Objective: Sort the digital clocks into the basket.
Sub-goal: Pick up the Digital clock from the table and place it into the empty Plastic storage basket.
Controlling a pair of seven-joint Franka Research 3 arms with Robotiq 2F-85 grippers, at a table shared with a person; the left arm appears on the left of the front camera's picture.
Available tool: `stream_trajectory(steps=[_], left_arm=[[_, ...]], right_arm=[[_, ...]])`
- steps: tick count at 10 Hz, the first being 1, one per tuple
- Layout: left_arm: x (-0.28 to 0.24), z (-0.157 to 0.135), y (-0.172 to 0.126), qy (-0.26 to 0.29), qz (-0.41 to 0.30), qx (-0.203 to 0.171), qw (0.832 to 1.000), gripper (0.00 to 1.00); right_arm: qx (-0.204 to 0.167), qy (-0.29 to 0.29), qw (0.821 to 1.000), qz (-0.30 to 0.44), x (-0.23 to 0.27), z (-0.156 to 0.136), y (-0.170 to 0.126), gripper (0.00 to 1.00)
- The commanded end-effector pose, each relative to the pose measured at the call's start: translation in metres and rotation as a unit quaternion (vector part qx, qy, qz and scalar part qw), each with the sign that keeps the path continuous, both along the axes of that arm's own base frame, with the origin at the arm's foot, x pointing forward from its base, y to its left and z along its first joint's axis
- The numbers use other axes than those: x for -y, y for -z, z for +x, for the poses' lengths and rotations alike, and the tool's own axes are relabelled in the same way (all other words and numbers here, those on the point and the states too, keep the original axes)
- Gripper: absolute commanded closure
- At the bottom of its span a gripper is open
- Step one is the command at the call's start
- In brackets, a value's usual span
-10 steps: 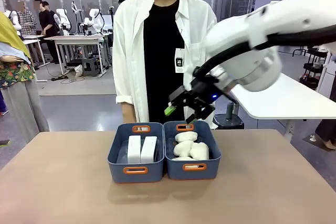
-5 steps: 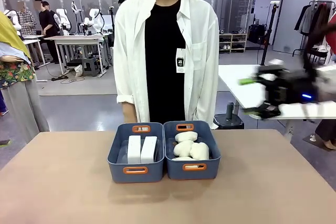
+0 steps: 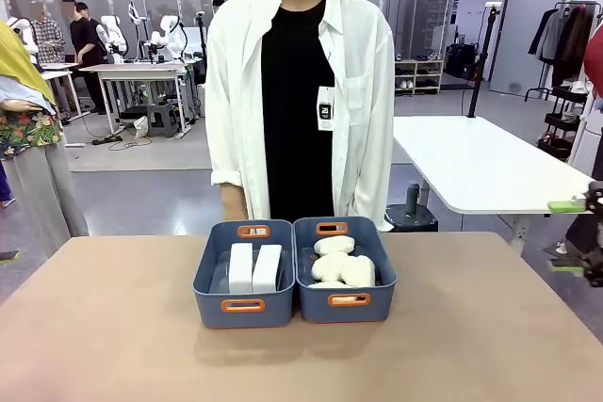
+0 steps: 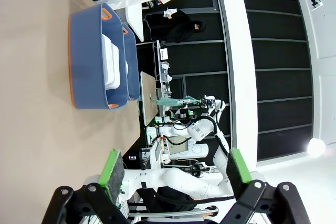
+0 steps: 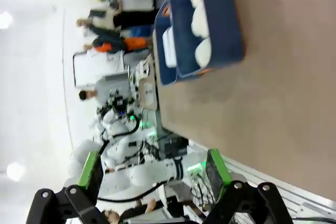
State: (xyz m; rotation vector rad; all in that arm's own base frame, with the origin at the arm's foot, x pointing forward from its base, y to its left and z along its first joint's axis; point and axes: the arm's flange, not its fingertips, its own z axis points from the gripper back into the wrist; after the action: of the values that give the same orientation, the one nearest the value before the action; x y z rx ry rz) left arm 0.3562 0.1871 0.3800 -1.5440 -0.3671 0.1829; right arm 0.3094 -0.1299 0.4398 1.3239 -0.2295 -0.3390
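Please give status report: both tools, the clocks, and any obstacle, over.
Left tool open, empty. Right tool open, empty, at table's right edge. Two digital clocks side by side in left basket. Nothing in the way.

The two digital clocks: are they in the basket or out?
In. Both digital clocks stand side by side inside the left basket.

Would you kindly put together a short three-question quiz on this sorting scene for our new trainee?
1. True or false: both digital clocks lie in the left basket.
2. What fills the right basket? A) plush lumps B) cups C) nothing
3. How do the jaws of the right gripper and the left gripper stand?

Key: 1. True. 2. A, the plush lumps. 3. Open on both, holding nothing.
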Motion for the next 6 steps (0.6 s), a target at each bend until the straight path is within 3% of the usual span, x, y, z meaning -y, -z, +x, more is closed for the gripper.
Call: stream_trajectory(steps=[1,2,3,6], left_arm=[[-0.002,-0.004,-0.001,0.004,0.002,0.005,1.000,0.00],[-0.002,-0.004,-0.001,0.004,0.002,0.005,1.000,0.00],[-0.002,-0.004,-0.001,0.004,0.002,0.005,1.000,0.00],[-0.002,-0.004,-0.001,0.004,0.002,0.005,1.000,0.00]], right_arm=[[-0.002,0.061,0.998,-0.022,-0.017,-0.016,-0.009,0.00],[0.000,0.068,0.995,-0.075,-0.028,0.000,-0.001,0.00],[0.003,0.029,1.000,-0.012,0.012,-0.002,-0.006,0.00],[0.003,0.029,1.000,-0.012,0.012,-0.002,-0.006,0.00]])
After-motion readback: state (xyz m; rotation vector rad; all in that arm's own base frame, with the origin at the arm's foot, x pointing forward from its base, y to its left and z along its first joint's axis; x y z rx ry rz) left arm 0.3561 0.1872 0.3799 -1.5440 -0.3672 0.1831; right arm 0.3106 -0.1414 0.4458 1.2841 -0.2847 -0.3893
